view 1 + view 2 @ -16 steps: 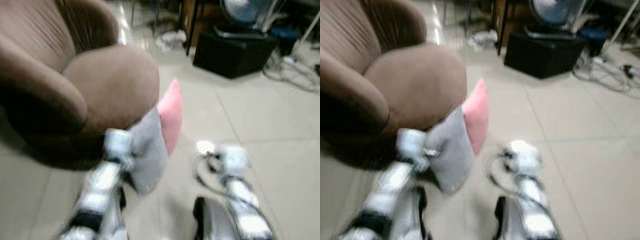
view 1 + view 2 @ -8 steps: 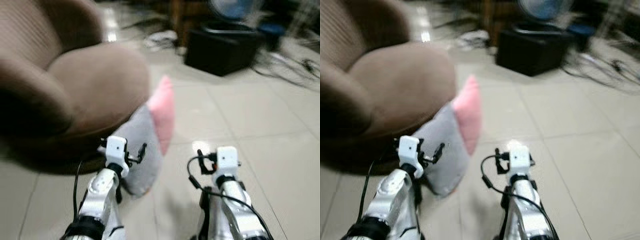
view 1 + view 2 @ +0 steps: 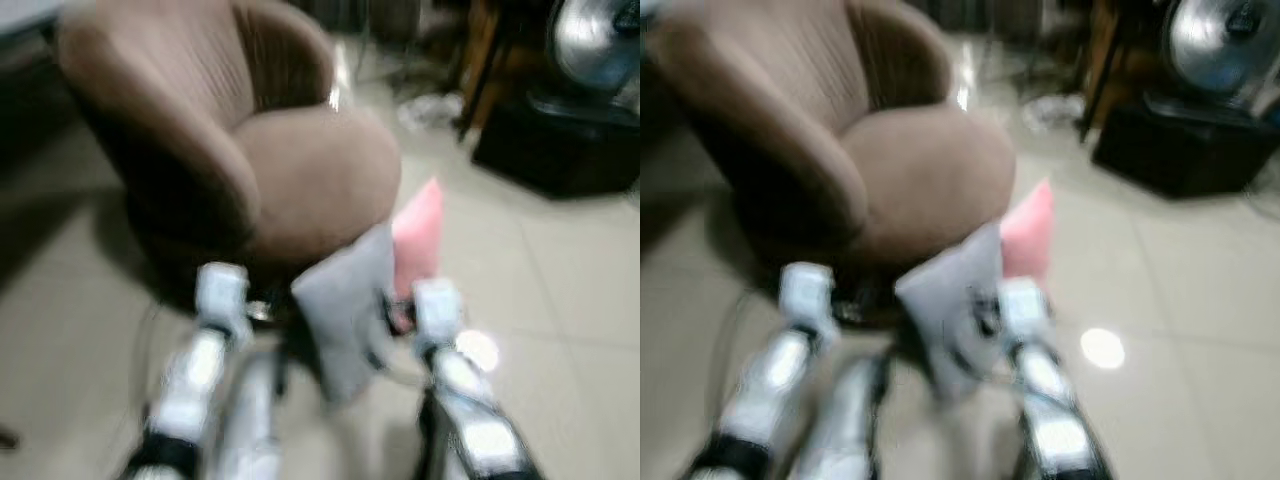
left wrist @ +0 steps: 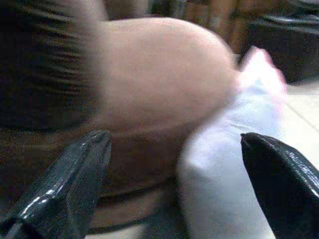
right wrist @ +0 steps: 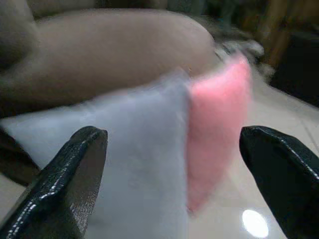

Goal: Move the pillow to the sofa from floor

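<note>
The pillow (image 3: pixel 360 300) — grey with a pink end — stands on its lower corner on the floor (image 3: pixel 560 290), leaning against the front of the brown sofa (image 3: pixel 300 180), its long axis running up and away from the robot. It lies straight ahead, between the two arms. The right end effector (image 5: pixel 169 149) is spread wide and frames the pillow squarely; the left end effector (image 4: pixel 164 164), also spread, has it off toward one finger. Through the blur, the right arm looks nearer, apparently almost touching.
</note>
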`<state>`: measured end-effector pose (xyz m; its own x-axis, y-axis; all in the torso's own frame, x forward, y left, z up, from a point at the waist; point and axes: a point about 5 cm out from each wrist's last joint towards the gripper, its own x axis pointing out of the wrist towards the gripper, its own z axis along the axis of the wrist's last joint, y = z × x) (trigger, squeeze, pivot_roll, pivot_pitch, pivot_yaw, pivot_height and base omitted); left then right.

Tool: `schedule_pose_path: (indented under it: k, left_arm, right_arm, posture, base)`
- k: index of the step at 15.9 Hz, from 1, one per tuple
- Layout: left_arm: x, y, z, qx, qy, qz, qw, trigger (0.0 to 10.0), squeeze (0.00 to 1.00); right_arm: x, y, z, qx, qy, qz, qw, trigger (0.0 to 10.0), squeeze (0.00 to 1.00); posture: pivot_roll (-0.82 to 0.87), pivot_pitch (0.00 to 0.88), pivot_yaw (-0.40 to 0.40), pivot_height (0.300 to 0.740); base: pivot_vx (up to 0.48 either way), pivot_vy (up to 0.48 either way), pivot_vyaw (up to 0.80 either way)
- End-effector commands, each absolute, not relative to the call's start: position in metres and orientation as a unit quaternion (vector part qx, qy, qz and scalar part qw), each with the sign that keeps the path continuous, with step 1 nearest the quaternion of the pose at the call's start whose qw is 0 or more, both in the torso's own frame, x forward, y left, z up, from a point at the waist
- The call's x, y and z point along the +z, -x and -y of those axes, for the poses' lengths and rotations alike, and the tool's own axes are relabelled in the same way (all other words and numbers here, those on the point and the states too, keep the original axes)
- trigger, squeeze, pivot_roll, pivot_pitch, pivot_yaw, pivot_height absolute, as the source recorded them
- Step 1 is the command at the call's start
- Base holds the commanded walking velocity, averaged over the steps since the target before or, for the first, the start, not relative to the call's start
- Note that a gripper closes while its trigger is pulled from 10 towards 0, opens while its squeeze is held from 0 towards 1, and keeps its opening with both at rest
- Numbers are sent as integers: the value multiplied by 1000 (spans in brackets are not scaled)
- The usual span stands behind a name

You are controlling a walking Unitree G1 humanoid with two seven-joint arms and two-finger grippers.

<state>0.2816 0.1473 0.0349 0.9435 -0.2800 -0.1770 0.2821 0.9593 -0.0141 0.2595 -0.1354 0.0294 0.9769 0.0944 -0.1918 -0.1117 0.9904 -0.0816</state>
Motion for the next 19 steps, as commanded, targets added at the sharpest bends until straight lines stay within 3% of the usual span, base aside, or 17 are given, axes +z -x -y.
schedule_pose_path:
  k: [1, 10, 19]
  left_arm:
    - [35, -281, -154, -142, -19, -94, 985, 10000, 0]
    - [41, -283, -147, -179, -45, -81, 979, 10000, 0]
    - [39, -279, -145, -199, -51, -86, 975, 10000, 0]
  right_arm:
    - [25, -257, 134, 45, 36, -107, 993, 10000, 0]
    - [23, -256, 130, 45, 31, -108, 993, 10000, 0]
    - [23, -256, 126, 47, 27, -107, 993, 10000, 0]
  posture:
    - [50, 57, -22, 442]
    - [41, 65, -8, 442]
    - [42, 64, 4, 442]
  base:
    - [0, 0, 0]
    - [0, 0, 0]
    - [480, 0, 0]
